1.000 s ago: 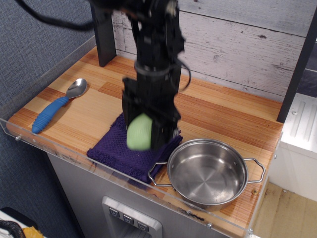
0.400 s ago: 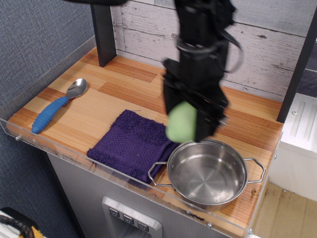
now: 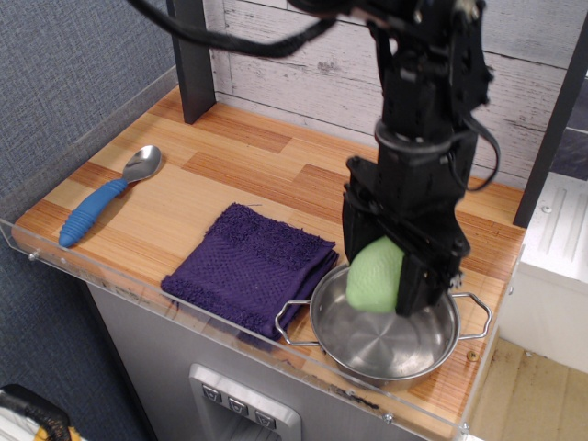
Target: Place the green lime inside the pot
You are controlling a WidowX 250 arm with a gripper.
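Note:
The green lime (image 3: 374, 276) is pale mint green and is held between the black fingers of my gripper (image 3: 386, 278), which is shut on it. It hangs just above the inside of the pot (image 3: 367, 354), a shallow shiny steel pot with wire loop handles at the front right of the counter. The gripper and arm hide the back part of the pot.
A folded purple towel (image 3: 248, 266) lies just left of the pot, touching its left handle. A blue-handled spoon (image 3: 106, 196) lies at the far left. A clear acrylic rim (image 3: 184, 308) runs along the counter's front edge. A dark post (image 3: 190, 55) stands at the back left.
My gripper has carried the lime to the right, from over the purple towel to above the pot, and lowered it toward the pot's inside.

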